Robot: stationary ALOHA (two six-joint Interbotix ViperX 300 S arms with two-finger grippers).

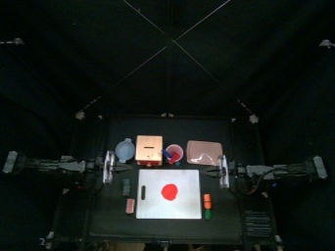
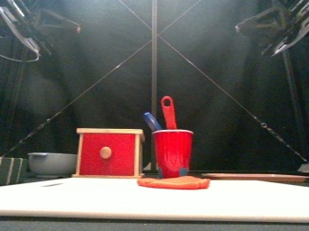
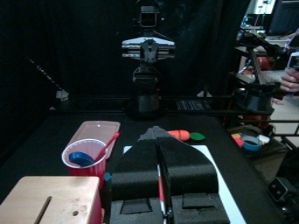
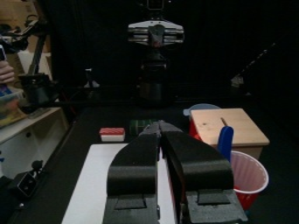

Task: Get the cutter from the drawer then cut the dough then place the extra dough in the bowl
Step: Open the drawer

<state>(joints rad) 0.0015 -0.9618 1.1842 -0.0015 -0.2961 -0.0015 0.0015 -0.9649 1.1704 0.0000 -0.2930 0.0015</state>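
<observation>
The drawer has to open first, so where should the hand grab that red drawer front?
Best pinch the round knob at the middle of the red drawer front, the only part sticking out. Come from the front side, which that face looks toward.

the dough (image 1: 169,190) is plain red. the cutting board (image 1: 167,212) is white. the box (image 1: 149,149) is pale wood on top, and its drawer front (image 2: 92,161) is red with a pale round knob (image 2: 107,152). the bowl (image 2: 52,162) is blue-grey. the cup (image 2: 173,152) is red, with one blue knife (image 2: 152,120) and one red knife (image 2: 168,108). the tray (image 1: 205,151) is pink. the table (image 1: 105,221) is black.
</observation>
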